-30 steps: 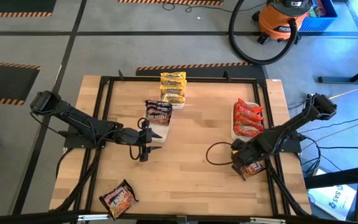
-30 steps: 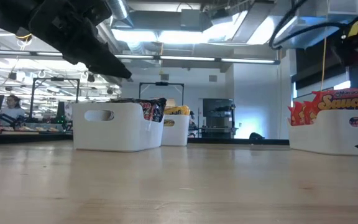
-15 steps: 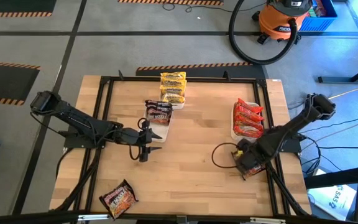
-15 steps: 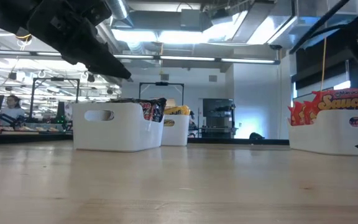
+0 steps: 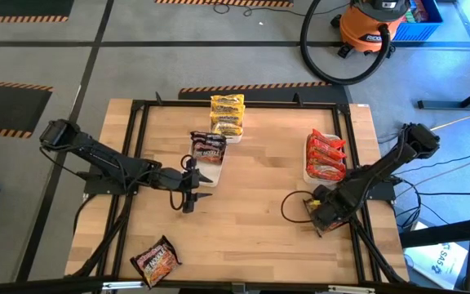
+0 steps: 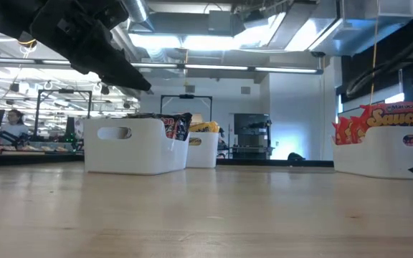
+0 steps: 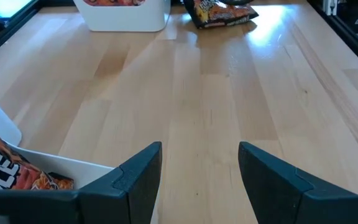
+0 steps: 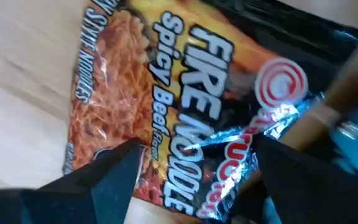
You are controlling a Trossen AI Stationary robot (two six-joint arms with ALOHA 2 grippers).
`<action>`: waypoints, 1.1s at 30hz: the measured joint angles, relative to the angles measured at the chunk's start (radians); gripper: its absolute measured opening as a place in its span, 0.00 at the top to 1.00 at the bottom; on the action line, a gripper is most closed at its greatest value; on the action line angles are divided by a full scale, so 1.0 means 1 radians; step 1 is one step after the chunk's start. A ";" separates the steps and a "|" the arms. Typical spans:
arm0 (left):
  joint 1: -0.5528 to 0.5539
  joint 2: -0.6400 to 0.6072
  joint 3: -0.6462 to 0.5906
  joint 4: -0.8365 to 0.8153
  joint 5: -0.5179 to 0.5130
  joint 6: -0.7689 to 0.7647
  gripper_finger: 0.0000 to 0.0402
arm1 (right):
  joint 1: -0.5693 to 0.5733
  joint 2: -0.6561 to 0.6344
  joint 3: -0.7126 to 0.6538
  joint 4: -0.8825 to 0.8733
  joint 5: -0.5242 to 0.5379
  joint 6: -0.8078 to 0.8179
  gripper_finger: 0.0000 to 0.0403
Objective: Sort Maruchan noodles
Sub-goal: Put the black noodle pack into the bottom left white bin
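A dark Fire Noodle packet [image 8: 185,93] lies flat on the wood by the table's right edge. My right gripper [image 8: 194,186] hangs over it, open and pointing down, and covers most of it in the high view [image 5: 323,214]. My left gripper [image 5: 189,194] waits open at mid-table, beside the white tray of dark packets [image 5: 209,151]; nothing is between its fingers [image 7: 201,180]. Another dark packet [image 5: 155,261] lies near the front left corner. My right gripper stands over the dark packet, one open finger [image 8: 114,180] on each side of its middle. I cannot tell whether the fingers touch the wrapper.
A tray of yellow packets [image 5: 227,116] stands at the far middle. A tray of red packets [image 5: 325,157] stands at the right, also in the low view [image 6: 386,147]. A black frame rail [image 5: 357,237] and cables run along the right edge. Bare wood [image 5: 251,212] lies between the arms.
My right gripper has gone toward the table's right edge and down, rolling a little, and now covers the dark packet that showed beside it a second ago. The packet has stayed where it was.
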 joint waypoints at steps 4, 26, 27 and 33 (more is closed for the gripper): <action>0.000 0.000 0.000 0.001 0.000 0.000 0.49 | 0.000 0.000 -0.029 0.128 0.063 -0.031 0.29; 0.001 0.074 0.000 0.105 0.023 0.004 0.49 | -0.267 0.203 -0.033 0.823 0.373 -0.643 0.37; 0.003 0.090 0.000 0.134 0.031 0.010 0.49 | -0.282 0.214 -0.032 0.837 0.369 -0.660 0.37; 0.004 0.161 0.030 0.208 0.048 0.036 0.49 | -0.340 0.247 -0.024 0.901 0.364 -0.742 0.37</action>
